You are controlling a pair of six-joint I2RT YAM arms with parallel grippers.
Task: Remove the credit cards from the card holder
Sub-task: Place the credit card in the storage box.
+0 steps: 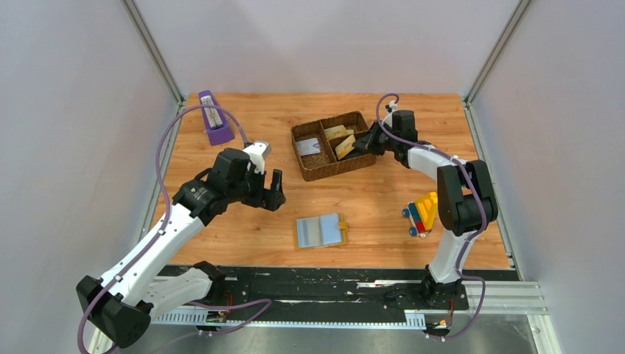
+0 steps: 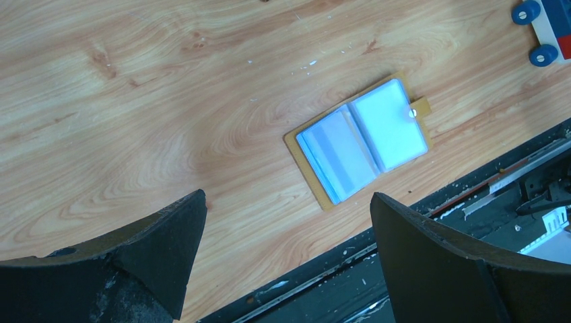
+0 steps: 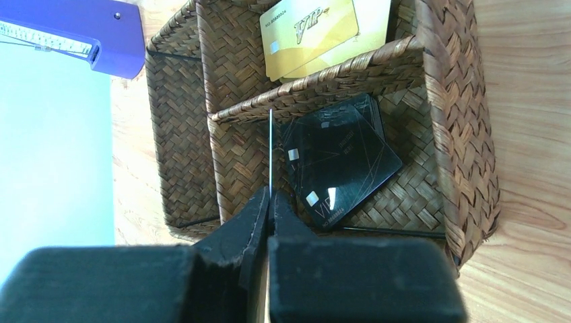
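Note:
The card holder (image 1: 320, 231) lies open and flat near the table's front edge, mustard outside, light blue-grey pockets up; it also shows in the left wrist view (image 2: 360, 141). My left gripper (image 1: 274, 193) is open and empty, above bare wood to the holder's left (image 2: 288, 198). My right gripper (image 1: 366, 144) is shut on a thin card (image 3: 270, 148), seen edge-on, over the brown woven tray (image 1: 328, 173). In the right wrist view (image 3: 271, 198) the tray (image 3: 458, 134) holds black cards (image 3: 340, 161) and gold cards (image 3: 310, 30) in separate compartments.
A purple wedge-shaped device (image 1: 215, 118) stands at the back left. A colourful toy truck (image 1: 421, 214) sits right of the card holder, beside the right arm. The black rail (image 2: 417, 269) runs along the table's near edge.

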